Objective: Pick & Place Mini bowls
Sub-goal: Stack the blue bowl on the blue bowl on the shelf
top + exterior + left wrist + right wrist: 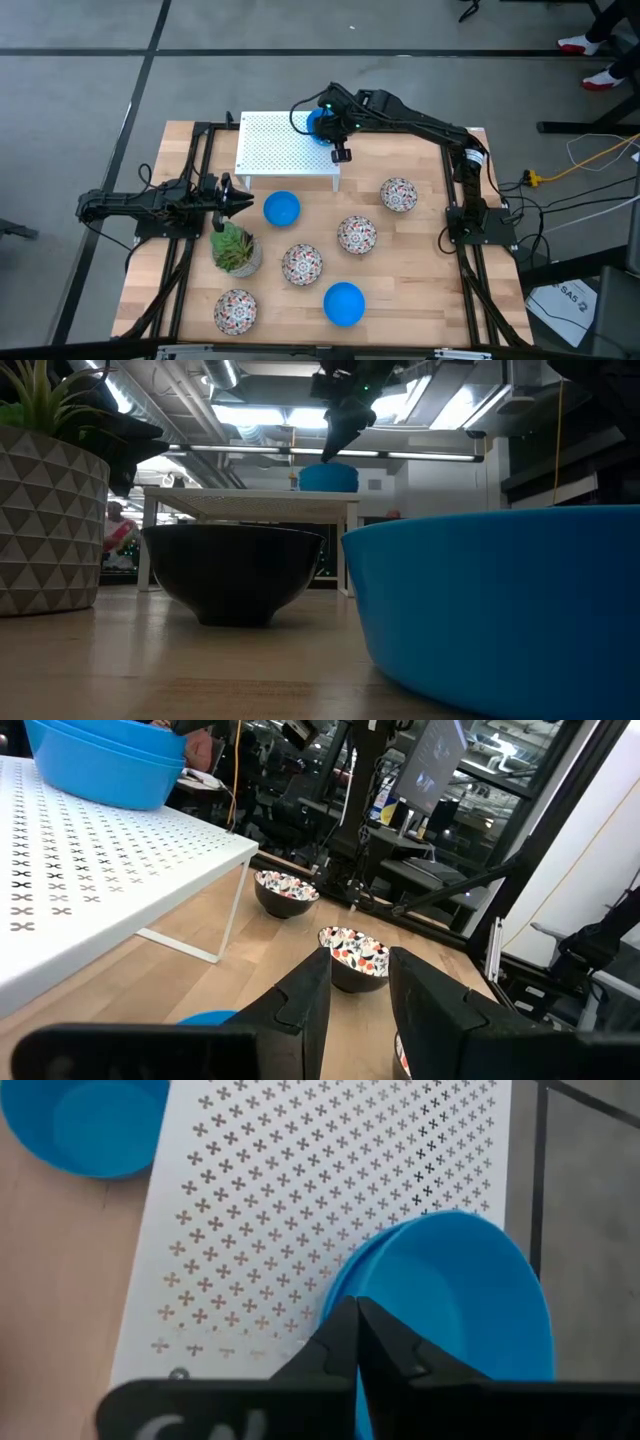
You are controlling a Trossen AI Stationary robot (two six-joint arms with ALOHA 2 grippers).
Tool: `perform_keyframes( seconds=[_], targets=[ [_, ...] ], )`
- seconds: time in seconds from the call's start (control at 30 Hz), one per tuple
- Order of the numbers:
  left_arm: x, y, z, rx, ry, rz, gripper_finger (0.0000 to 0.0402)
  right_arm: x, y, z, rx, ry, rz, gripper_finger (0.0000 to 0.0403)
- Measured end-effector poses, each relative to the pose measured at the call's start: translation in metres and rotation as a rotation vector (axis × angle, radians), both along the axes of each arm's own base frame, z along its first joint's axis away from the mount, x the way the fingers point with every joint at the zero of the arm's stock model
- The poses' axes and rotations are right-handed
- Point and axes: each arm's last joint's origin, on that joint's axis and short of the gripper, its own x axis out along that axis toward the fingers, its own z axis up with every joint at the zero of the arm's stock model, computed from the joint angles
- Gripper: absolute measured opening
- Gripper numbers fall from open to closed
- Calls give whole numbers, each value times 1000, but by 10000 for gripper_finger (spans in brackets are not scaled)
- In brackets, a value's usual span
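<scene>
Two plain blue mini bowls sit stacked on the white perforated rack, near its far right corner; they also show as blue bowls in the right wrist view. My right gripper is shut, pointing down at the stack's rim. One blue bowl rests on the table in front of the rack and another blue bowl near the table's near edge. Several floral bowls, such as this floral bowl, stand on the wood. My left gripper hovers open at the left, beside the blue bowl in front of the rack. My right gripper comes from above with shut fingers pointing down at the rim of the upper blue bowl. Whether the fingertips touch the rim I cannot tell. The stack rests upright on the rack.
A potted green succulent stands near my left gripper, on the table's left side. Floral bowls stand at right, middle and near left. The rack's legs stand on the wood. Black frame rails run along both table sides.
</scene>
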Motion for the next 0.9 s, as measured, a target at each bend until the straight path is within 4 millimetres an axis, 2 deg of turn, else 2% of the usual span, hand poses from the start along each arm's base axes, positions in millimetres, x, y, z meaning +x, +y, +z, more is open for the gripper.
perform_keyframes(
  seconds=[0.43, 0.73, 0.9],
  targets=[
    [0, 0, 0, 0, 0, 0, 100, -4, -9, 0, 58, -20, -21, 3],
    [0, 0, 0, 0, 0, 0, 100, -2, -9, -12, 92, -3, -15, 8],
    [0, 0, 0, 0, 0, 0, 100, -1, -7, -12, 92, -2, -9, 9]
  ],
)
